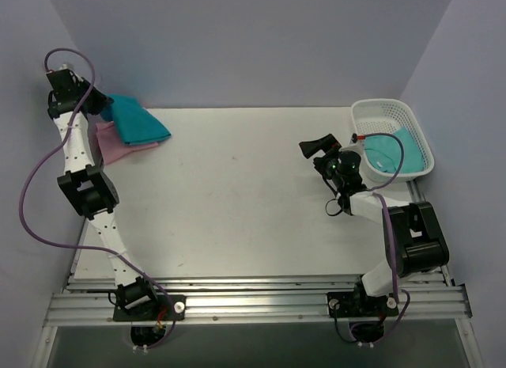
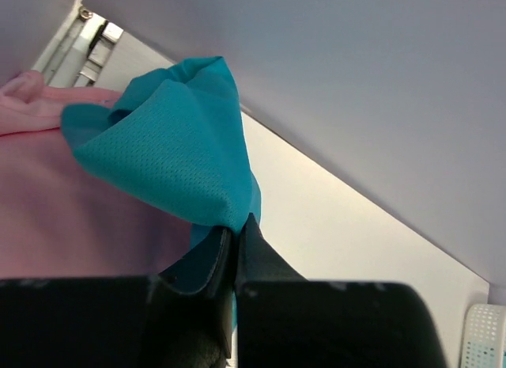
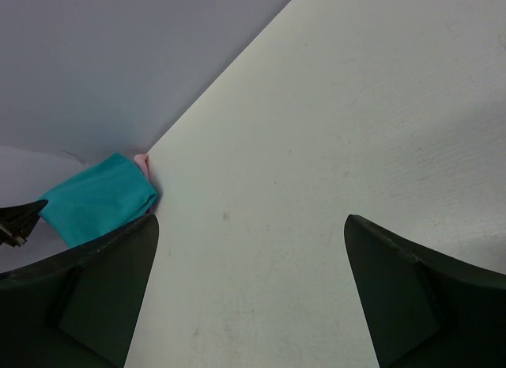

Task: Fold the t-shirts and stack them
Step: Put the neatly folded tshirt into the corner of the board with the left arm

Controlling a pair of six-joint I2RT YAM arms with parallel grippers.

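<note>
Probably lab test cell: plain walls [image 1: 237, 43], aluminium rails [image 1: 261, 306], white table [image 1: 237, 202].

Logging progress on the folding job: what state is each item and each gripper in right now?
pink t-shirt: folded, bottom of the stack
folded teal t-shirt: lying on top, corner pinched
basket: upright
loose teal t-shirt: unfolded, inside the basket
left gripper: shut on the folded teal t-shirt
right gripper: open, empty

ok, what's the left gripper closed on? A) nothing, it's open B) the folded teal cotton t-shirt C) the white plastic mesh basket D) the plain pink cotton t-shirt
B: in the left wrist view the left gripper is pinched shut on a fold of the teal cotton t-shirt, which lies over the pink cotton t-shirt.
</note>
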